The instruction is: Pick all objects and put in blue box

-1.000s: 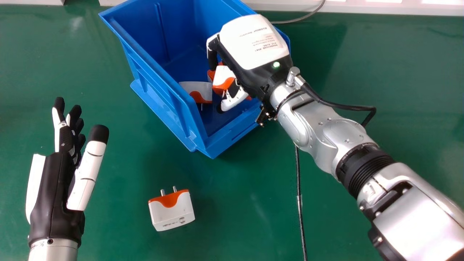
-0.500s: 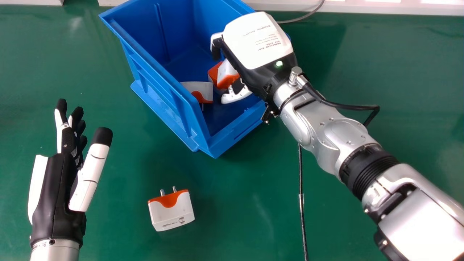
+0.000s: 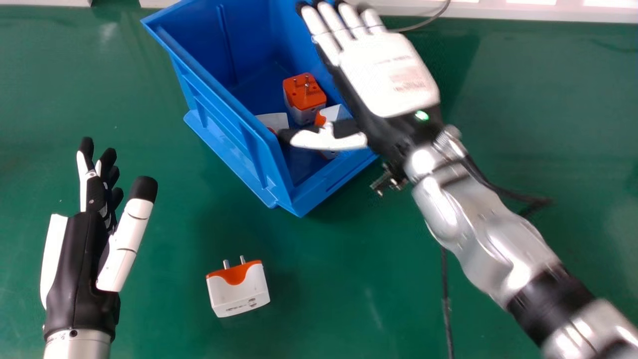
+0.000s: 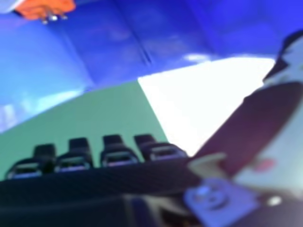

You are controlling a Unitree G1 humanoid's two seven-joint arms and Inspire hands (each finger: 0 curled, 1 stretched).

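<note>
And nothing comes up readable: there's print on the white back of the right hand (image 3: pixel 394 75), just behind the straight fingers (image 3: pixel 316 25), but it's all blur, no word or number legible.

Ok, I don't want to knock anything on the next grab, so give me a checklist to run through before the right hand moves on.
1. Right hand empty: ok, fingers straight, nothing held.
2. Right thumb clear of the plug adapters in the box: cannot tell, it overlaps them in the head view.
3. Blue box upright, top open: ok.
4. All adapters boxed: not ok, one adapter lies on the green table.
5. Left hand clear of that adapter: ok, there is table between them.
</note>
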